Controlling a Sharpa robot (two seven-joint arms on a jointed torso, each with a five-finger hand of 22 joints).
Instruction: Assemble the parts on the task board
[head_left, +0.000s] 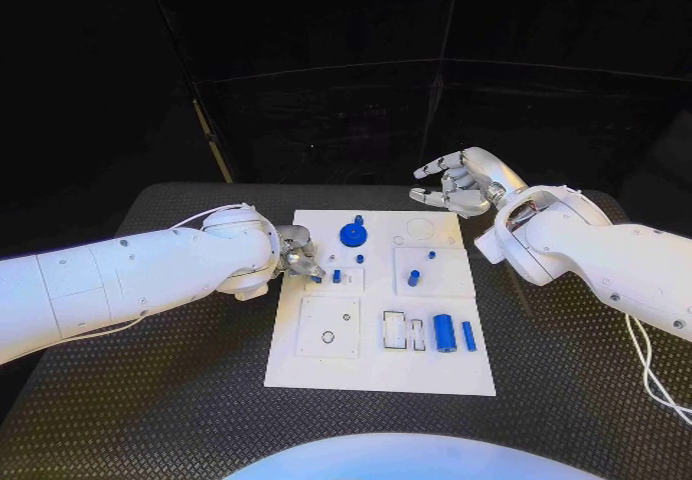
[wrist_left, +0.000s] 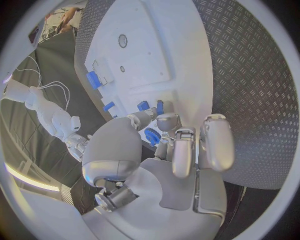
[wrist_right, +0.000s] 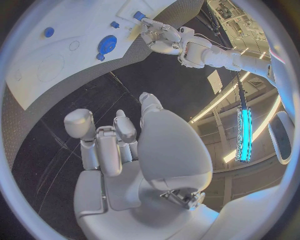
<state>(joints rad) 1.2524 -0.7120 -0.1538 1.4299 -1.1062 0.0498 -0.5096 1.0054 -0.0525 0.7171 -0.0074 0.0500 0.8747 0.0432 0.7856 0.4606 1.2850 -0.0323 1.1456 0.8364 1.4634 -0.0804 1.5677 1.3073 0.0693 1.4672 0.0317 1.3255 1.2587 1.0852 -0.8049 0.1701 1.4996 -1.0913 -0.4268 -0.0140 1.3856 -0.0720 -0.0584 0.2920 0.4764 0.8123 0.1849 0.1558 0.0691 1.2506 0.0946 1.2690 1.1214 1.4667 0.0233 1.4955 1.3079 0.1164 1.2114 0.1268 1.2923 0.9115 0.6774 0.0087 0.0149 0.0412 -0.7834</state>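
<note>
White board (head_left: 378, 365) lay closest, flat in the middle of the black desk (head_left: 173, 400). No words or labels could be read on it. Near its close end, two blue tubes (head_left: 446, 332) lay side by side, next to a small see-through frame (head_left: 394, 331). Farther up, a short blue peg (head_left: 414, 277) stood in a square patch, and a blue round wheel (head_left: 353, 235) sat near the far end.

Over the board's left edge was the left hand (head_left: 299, 253). Its fingers (wrist_left: 167, 122) were curled down close together, right by two little blue pegs (wrist_left: 143, 105) standing on the board. The fingertips were at the pegs, but whether they pinched one could not be told. The blue wheel showed just behind these fingers in the left wrist view.

Past the far right corner of the board, the right hand (head_left: 462, 181) hung above the desk. Its fingers (wrist_right: 99, 137) were loosely spread and bent a little, holding nothing and touching nothing.
</note>
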